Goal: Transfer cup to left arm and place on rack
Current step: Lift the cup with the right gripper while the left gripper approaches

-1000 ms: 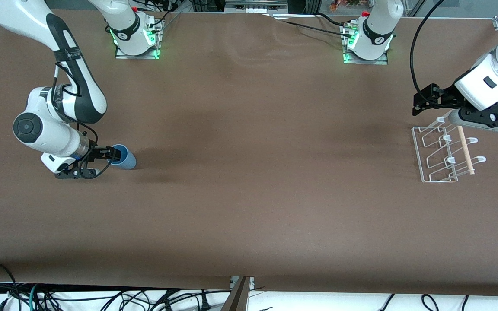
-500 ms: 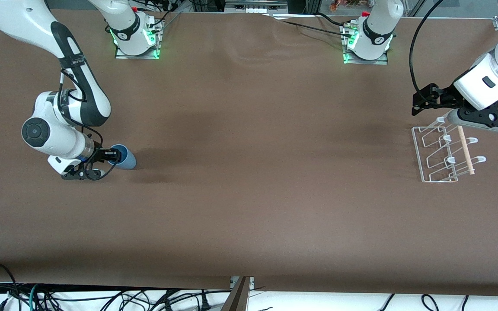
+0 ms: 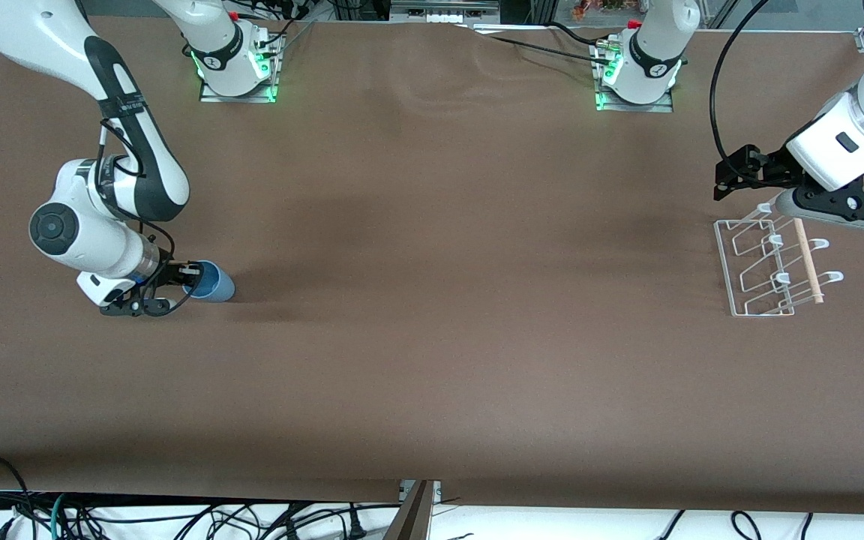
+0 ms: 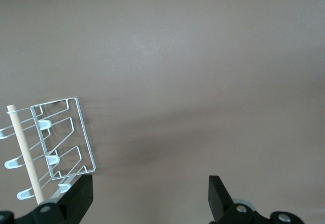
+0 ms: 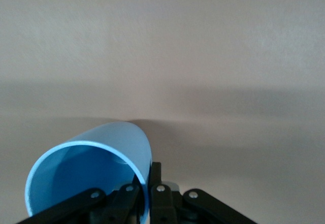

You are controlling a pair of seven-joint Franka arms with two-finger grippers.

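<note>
The light-blue cup (image 3: pixel 213 282) lies on its side at the right arm's end of the table, its mouth toward my right gripper (image 3: pixel 189 277). That gripper is shut on the cup's rim, one finger inside and one outside; the right wrist view shows the rim (image 5: pixel 89 176) pinched between the fingers. The white wire rack (image 3: pixel 766 266) with its wooden dowel sits at the left arm's end of the table. My left gripper (image 3: pixel 732 178) hovers beside the rack's far end, open and empty. The rack also shows in the left wrist view (image 4: pixel 56 142).
The brown table (image 3: pixel 432 300) spreads between the cup and the rack. The two arm bases with green lights stand along the far edge. Cables lie off the table's near edge.
My right gripper closed on the cup's rim and came down slightly, shifting the cup a little with it. The left arm has not moved.
</note>
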